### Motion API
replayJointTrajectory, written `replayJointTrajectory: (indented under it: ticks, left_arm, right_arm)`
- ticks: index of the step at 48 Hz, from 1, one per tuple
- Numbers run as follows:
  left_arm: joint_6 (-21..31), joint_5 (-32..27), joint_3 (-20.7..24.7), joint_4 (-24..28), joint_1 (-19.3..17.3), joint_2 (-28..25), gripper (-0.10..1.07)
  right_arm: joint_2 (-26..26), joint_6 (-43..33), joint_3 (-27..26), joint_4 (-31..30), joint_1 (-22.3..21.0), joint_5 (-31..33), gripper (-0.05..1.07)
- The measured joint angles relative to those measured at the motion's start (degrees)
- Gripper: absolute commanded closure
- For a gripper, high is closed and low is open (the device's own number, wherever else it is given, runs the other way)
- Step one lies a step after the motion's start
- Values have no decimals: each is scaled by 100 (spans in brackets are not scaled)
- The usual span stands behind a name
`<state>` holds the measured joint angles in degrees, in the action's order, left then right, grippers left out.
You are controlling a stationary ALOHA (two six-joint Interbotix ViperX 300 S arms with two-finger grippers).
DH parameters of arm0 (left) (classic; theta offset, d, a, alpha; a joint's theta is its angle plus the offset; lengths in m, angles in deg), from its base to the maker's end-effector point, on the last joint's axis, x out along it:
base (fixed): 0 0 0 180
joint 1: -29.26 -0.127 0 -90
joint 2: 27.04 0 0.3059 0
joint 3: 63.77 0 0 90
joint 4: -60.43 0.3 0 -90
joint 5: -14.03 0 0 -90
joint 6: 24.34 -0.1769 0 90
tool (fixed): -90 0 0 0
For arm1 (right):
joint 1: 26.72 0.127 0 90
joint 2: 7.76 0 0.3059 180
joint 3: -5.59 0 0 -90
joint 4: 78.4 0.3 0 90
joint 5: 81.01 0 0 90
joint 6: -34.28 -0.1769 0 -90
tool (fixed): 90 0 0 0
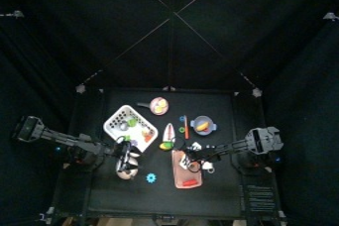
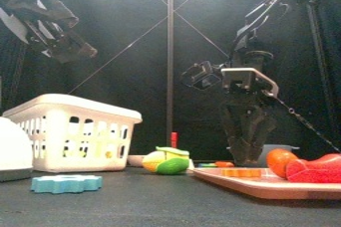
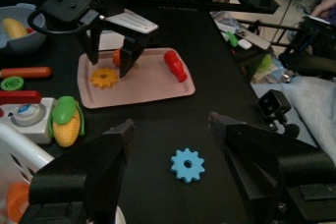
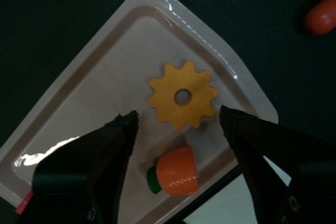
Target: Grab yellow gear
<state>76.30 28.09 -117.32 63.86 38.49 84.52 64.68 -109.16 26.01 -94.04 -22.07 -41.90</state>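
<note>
The yellow gear [image 4: 183,95] lies flat on a pink tray [image 4: 92,90], and it also shows in the left wrist view as the yellow gear [image 3: 104,76]. My right gripper [image 4: 178,118] hangs open directly over it, one jaw on each side and neither touching it. Seen from the left wrist, the right gripper [image 3: 110,63] points down at the tray [image 3: 151,88]. My left gripper [image 3: 171,125] is open and holds nothing, above a blue gear [image 3: 188,164] on the table.
On the tray beside the gear are a red toy bottle and an orange piece [image 4: 174,169]. A white basket [image 2: 74,131] stands at the left, with toy food [image 2: 168,160] in the middle. The blue gear [image 2: 67,183] lies near the front edge.
</note>
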Motion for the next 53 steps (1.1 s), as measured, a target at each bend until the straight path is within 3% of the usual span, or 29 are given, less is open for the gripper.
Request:
replayJointTrajectory:
  ticks: [22,41,53]
  left_arm:
    - [0,0,0,0,-9,9,2]
    - [0,0,0,0,-9,0,2]
    - [0,0,0,-9,-9,0,2]
  right_arm:
    - [-255,9,-18,-9,0,-18,6]
    - [-255,9,-9,-9,0,26,32]
    - [-158,9,-114,-18,18,404,35]
